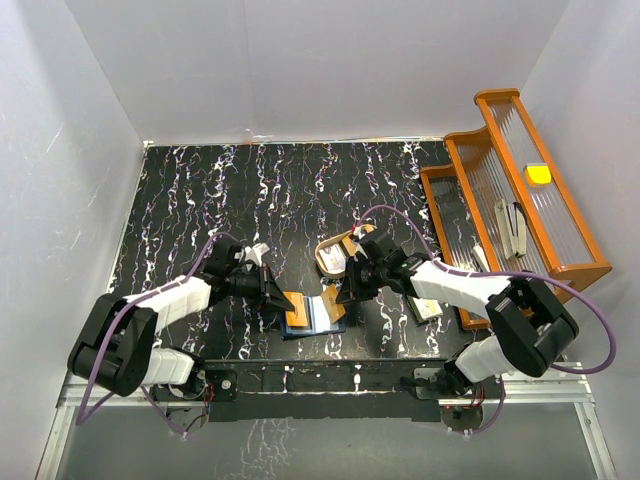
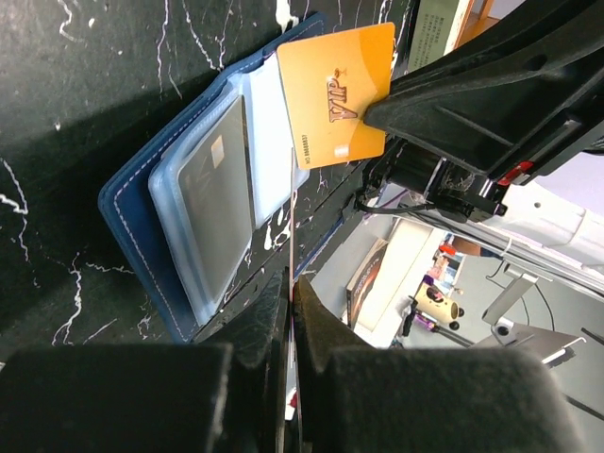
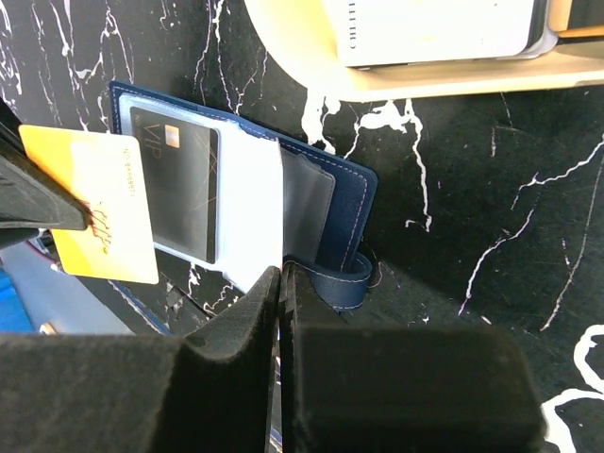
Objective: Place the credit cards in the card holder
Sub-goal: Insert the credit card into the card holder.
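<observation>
From above, the blue wallet lies open on the black marbled bench, close to the near edge and about midway along it. A tan tray sits just beyond it toward the far edge. An orange card shows over the wallet's left part. The left tool has its tip right at that card's left edge, and the right tool hangs over the wallet's right end. Looking along the left arm, its two fingers are pressed tight together, and a thin pale edge runs up out of the seam; what that edge belongs to I cannot tell. Past them the wallet holds a grey card tucked in a clear sleeve. A second orange card shows face-on beyond it, with the other arm's black fingertip lapping its edge. Looking along the right arm, those fingers are pressed together too. Their tips sit at the near edge of a pale sleeve, just beside the snap tab. Here the left arm's finger lies across the first orange card. Each tool has a card.
</observation>
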Available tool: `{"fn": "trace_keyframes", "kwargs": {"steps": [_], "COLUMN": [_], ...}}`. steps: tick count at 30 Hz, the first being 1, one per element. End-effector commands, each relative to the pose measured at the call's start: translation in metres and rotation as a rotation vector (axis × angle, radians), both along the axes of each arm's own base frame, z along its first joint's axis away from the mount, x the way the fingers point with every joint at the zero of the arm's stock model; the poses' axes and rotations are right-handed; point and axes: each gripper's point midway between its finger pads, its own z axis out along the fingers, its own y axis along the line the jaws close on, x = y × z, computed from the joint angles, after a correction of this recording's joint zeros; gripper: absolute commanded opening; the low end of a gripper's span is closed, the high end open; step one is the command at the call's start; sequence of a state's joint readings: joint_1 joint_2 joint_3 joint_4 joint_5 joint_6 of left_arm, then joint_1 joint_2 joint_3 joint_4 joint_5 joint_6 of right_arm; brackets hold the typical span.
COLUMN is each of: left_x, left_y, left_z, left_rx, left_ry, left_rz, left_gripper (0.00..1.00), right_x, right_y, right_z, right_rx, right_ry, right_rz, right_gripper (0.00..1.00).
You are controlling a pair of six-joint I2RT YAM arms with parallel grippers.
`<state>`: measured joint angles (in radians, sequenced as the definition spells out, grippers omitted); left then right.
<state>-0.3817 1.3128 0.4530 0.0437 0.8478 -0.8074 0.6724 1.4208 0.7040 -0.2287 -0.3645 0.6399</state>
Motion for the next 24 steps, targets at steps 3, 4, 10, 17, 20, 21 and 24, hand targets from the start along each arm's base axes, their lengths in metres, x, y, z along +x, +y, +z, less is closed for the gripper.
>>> {"fn": "trace_keyframes", "kwargs": {"steps": [3, 4, 10, 17, 20, 21, 24], "left_x": [0.007, 0.006, 0.011, 0.006, 0.002, 0.003, 0.003], "left_y": [-0.005, -0.005, -0.012, -0.021, -0.021, -0.022, -0.021], "left_z": [0.010, 0.007, 0.004, -0.015, -0.030, -0.032, -0.039], "left_rx": [-0.022, -0.019, -0.019, -0.008, 0.015, 0.020, 0.047], "left_ry": [-0.004, 0.015, 0.040, 0.092, 0.139, 0.143, 0.144], "left_rz": [-0.052, -0.060, -0.091, -0.140, -0.146, -0.141, -0.144], "left_gripper": [0.00, 0.00, 0.00, 0.00, 0.00, 0.00, 0.00], "right_x": [0.001, 0.001, 0.003, 0.004, 0.004, 0.005, 0.006], "right_y": [-0.001, -0.001, -0.002, -0.002, -0.003, -0.004, -0.006], "right_z": [-0.007, -0.006, -0.003, 0.001, 0.000, 0.000, 0.000], "right_rx": [-0.008, -0.006, 0.001, 0.004, -0.004, -0.008, -0.020], "right_ry": [-0.025, -0.028, -0.046, -0.059, -0.058, -0.061, -0.066], "right_rz": [0.016, 0.016, 0.004, -0.003, -0.008, -0.009, -0.010], "right_gripper": [0.00, 0.00, 0.00, 0.00, 0.00, 0.00, 0.00]}}
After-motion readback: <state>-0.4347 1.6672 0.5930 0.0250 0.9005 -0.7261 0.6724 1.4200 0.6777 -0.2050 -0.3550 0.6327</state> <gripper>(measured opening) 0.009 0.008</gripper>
